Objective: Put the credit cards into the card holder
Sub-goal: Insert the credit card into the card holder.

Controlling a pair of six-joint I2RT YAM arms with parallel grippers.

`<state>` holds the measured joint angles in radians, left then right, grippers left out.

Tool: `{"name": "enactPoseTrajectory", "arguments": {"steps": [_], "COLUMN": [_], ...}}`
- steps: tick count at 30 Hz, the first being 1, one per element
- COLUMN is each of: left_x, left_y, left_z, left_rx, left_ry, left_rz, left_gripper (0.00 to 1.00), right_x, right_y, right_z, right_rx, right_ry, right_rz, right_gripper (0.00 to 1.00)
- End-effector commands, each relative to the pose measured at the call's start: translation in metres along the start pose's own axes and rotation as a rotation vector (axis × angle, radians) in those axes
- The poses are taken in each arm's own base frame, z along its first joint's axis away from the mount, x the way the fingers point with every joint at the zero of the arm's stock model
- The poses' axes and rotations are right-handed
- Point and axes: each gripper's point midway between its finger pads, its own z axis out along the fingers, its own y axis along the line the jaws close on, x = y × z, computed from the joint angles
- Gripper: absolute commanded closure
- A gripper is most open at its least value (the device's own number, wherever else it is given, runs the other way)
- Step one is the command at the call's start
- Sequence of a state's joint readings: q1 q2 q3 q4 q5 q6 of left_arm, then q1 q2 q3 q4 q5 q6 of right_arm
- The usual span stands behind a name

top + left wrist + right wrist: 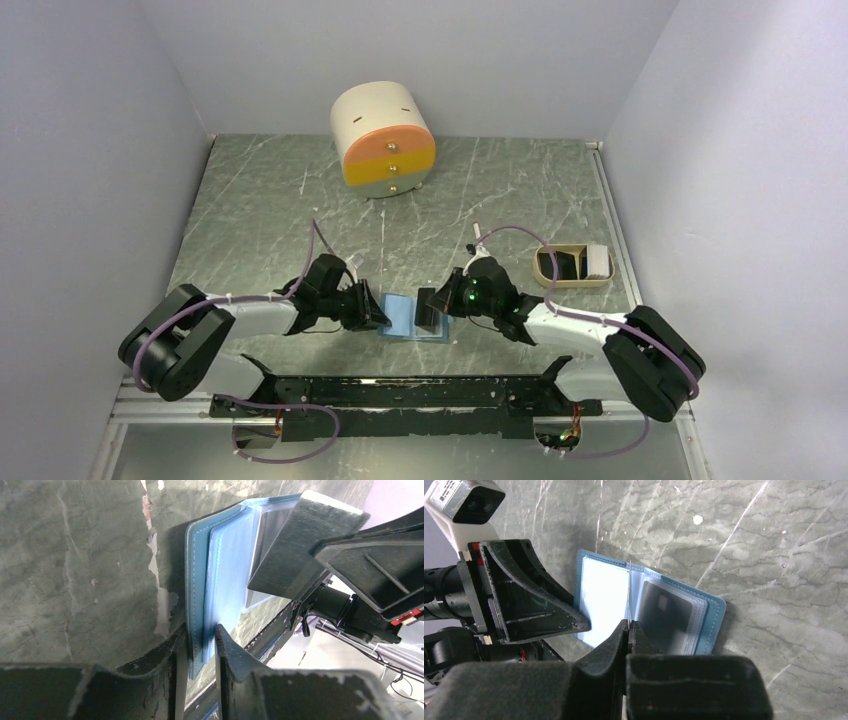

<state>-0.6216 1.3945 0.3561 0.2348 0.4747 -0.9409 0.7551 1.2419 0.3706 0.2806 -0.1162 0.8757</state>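
- the card holder (405, 320) lies open on the table between the two grippers, near the arms' bases. its fold runs away from the bases and its two halves spread left and right.
- the left gripper (202, 652) comes in from the holder's left. its fingers are narrowed onto the left edge, pinching the blue cover and a pale inner leaf together.
- the right gripper (629, 626) comes in from the holder's right, with its fingertips squeezed fully together above the fold.
- those fingertips grip a thin stiff sheet (629, 590), which stands on edge and shows a broad dark face from the side. it is one of the credit cards.
- the relation that matters: the sheet points straight ahead of the right fingertips and lines up with the fold. the bright empty left page is on one side of it and the empty right page on the other.
- the clear pocket on the right page is empty; its dark look is the held card mirrored in the plastic.
- which way the pocket mouths open cannot be made out, so the direction of the slide is unclear.
- more dark cards (563, 264) sit in a beige tray (573, 284) well to the right of the holder. the right arm is the nearer one to them.
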Motion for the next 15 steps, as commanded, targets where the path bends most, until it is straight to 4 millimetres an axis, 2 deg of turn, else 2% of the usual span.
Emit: {"name": "enactPoseTrajectory", "arguments": {"steps": [1,10,12,15], "left_x": [-0.002,0.000,-0.001,-0.001], "left_y": [0.002,0.006,0.007,0.008], "left_z": [-0.005,-0.013,-0.014,-0.016], "left_rx": [0.015,0.051,0.045,0.039], "left_ry": [-0.021,-0.034,-0.041,-0.047], "left_rz": [0.016,-0.009,-0.007,-0.006], "left_gripper": [0.70,0.70,0.74,0.86], "right_x": [-0.005,0.006,0.009,0.011], "right_y": [0.010,-0.005,-0.005,-0.001], "right_z": [0.007,0.013,0.015,0.017], "right_rx": [-0.053,-0.027,-0.035,-0.059], "right_ry": [-0.033,-0.018,-0.008,0.002], "right_rz": [0.033,0.061,0.069,0.084], "right_gripper": [1.00,1.00,1.00,1.00]}}
